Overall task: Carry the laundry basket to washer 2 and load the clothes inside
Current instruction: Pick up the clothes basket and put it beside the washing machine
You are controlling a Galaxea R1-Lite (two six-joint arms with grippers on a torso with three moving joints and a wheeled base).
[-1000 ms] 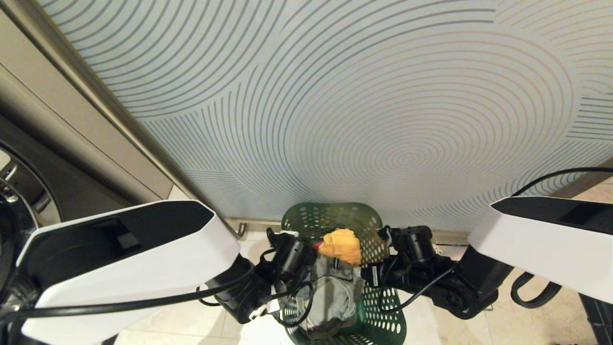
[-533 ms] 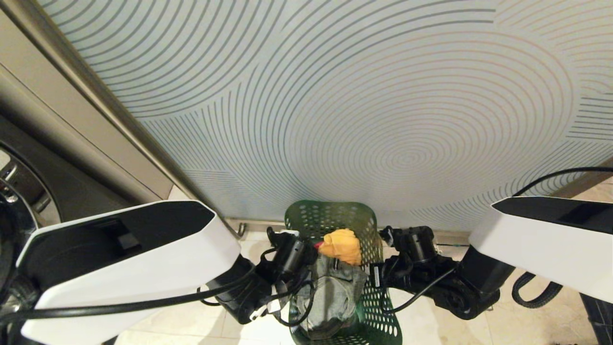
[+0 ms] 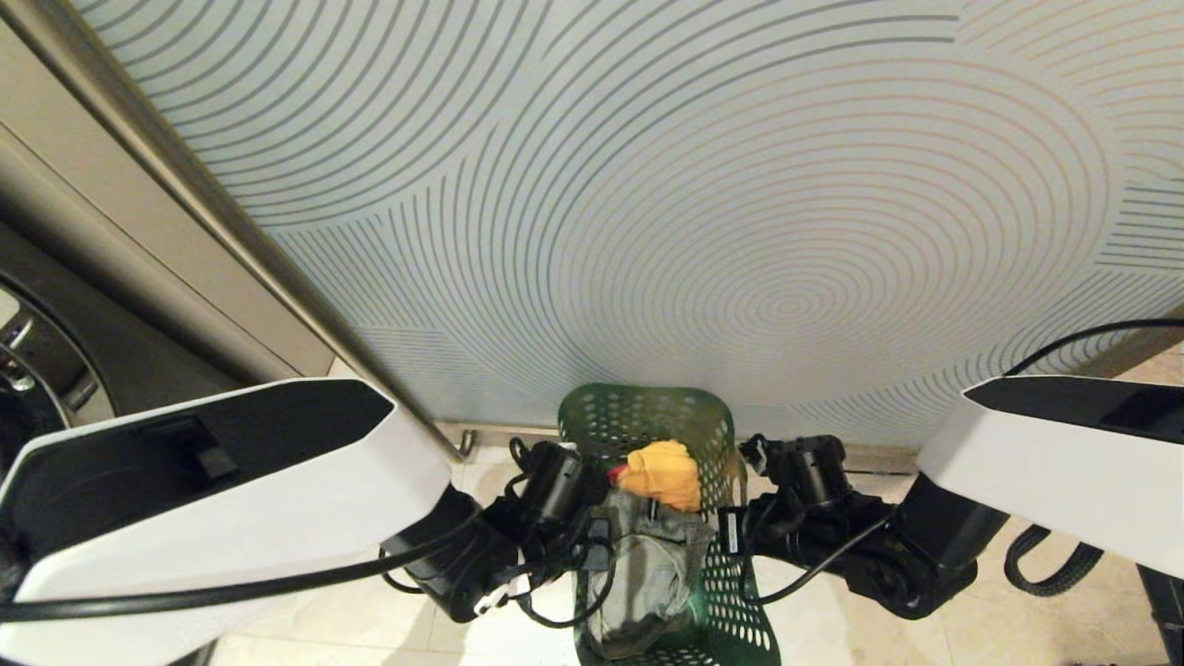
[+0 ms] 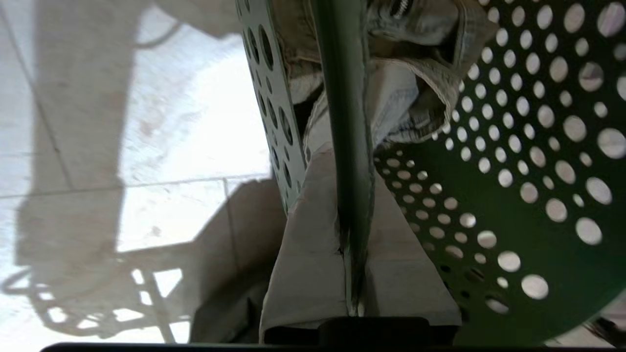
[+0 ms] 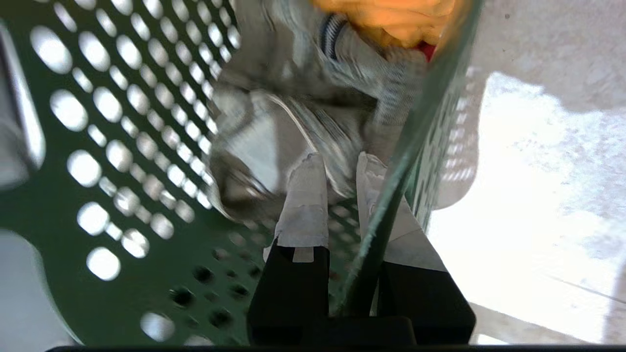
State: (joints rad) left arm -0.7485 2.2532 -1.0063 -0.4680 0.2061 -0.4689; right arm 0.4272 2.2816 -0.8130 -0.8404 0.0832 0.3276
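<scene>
Basket (image 3: 647,416): near end cut off at 6 o'clock
Contents: jeans (image 3: 647,573), yellow-orange cloth (image 3: 660,474), red cloth (image 3: 614,474) mostly hidden
Left gripper (image 4: 353,195): pinching basket wall
Right gripper (image 5: 342,171): pinching opposite wall

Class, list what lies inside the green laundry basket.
Inside the laundry basket: grey jeans, a yellow-orange cloth on top, a red cloth's edge. Anything beneath is hidden.
</scene>
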